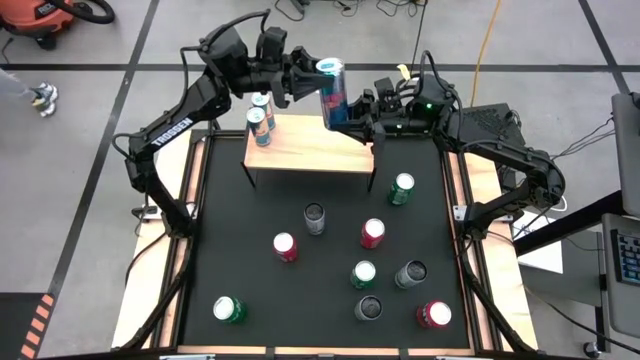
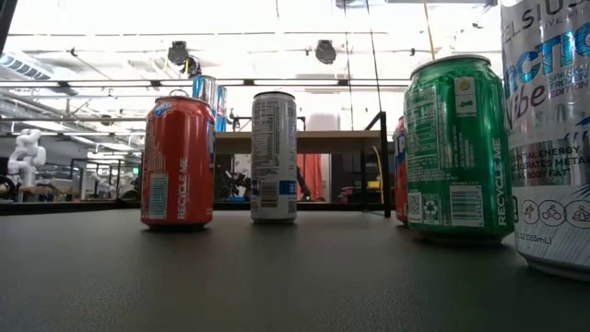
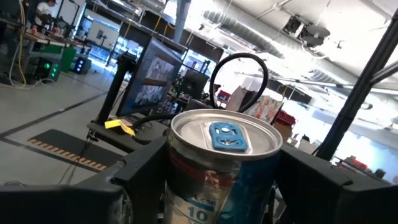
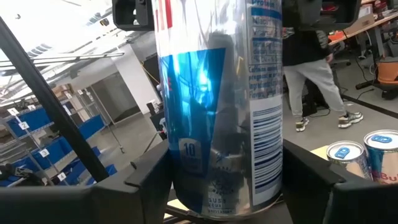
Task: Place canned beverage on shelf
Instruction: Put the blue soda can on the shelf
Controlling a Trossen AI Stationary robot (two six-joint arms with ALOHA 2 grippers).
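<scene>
The right tool [image 1: 343, 116] is pinching the lower body of a blue-and-silver Red Bull can [image 1: 331, 92] and holds it upright in the air above the back right part of the shelf [image 1: 318, 152]. In the right wrist view the can's [image 4: 217, 106] barcode side fills the space between the two dark fingers [image 4: 149, 177]. The left tool [image 1: 318, 76] sits at the same can's top, where the lid with its blue tab [image 3: 225, 135] shows. Whether this tool grips it or merely flanks it, I cannot tell.

On the light-wood shelf stand two more Red Bull cans [image 1: 260, 113], upright and close together at its left end.

Below the shelf, the black counter [image 1: 250, 275] carries nine upright cans, well apart from one another. Three are green [image 1: 402, 187], three red [image 1: 373, 232] and three silver-grey [image 1: 315, 218].

In the low view a red can [image 2: 177, 161], a white can [image 2: 274, 157], a green can [image 2: 459, 148] and a Celsius can [image 2: 551, 129] stand in front.
</scene>
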